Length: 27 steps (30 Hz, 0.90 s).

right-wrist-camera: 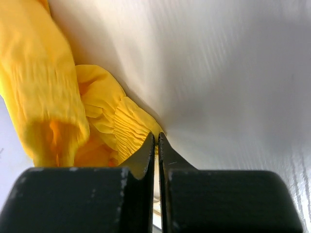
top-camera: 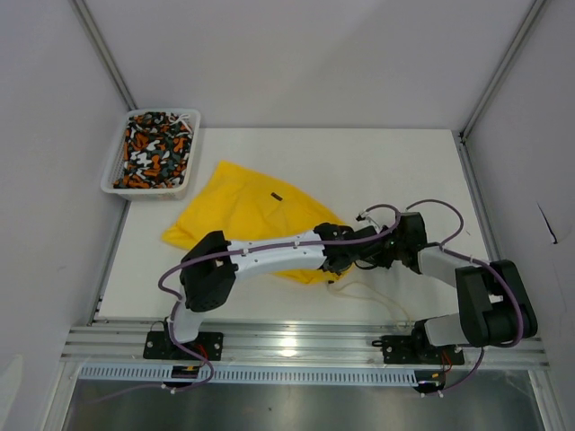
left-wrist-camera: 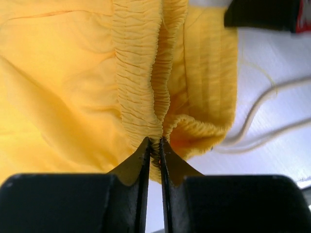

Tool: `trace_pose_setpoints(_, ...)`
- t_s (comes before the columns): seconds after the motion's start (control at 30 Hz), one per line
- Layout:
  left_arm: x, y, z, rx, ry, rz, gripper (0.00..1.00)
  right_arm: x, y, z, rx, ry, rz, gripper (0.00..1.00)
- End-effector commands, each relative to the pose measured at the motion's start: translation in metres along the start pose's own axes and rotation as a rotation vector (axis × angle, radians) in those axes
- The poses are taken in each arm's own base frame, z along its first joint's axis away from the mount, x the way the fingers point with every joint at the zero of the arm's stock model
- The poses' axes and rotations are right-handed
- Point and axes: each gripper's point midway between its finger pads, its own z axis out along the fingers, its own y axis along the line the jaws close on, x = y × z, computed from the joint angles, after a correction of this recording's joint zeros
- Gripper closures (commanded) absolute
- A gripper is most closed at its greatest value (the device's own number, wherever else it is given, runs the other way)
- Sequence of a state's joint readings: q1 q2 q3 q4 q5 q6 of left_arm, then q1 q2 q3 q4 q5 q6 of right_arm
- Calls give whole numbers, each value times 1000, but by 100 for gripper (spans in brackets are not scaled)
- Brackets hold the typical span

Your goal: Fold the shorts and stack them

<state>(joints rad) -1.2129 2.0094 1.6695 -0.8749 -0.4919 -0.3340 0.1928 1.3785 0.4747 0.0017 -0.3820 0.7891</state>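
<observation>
Folding of the yellow shorts is the step in hand. They lie spread mid-frame on the surface, with both tools at the waistband on their lower right. Your left tool is clamped on the gathered elastic. Your right tool has its fingers pressed together at the waistband's edge; whether cloth is caught there, you cannot tell. Next, I judge, you open both tools at that edge. Mind the loose drawstring trailing beside it. The patterned shorts wait in the basket, upper left.
</observation>
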Motion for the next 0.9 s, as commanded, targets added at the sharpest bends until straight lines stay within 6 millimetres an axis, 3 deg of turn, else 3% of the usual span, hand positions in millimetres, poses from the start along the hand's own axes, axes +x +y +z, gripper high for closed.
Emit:
trace_pose_setpoints(0.0,14,7,-30,-16,18,-2,85,-35,18,2,-35,-92,-33,100)
trace_pose_setpoints(0.17,27,-16,-36,45,53,31,84,-45,23,4,-32,-101,-46,100)
trace_pose_setpoints(0.43,41,-57,-27,146,91,72,85,-57,25,13,-32,-97,-56,100)
trace_pose_setpoints(0.73,49,-82,-2,197,132,95,85,-65,26,22,-46,-83,-62,100)
trace_pose_setpoints(0.87,45,-68,9,144,137,48,85,-72,27,23,-57,-81,-61,100)
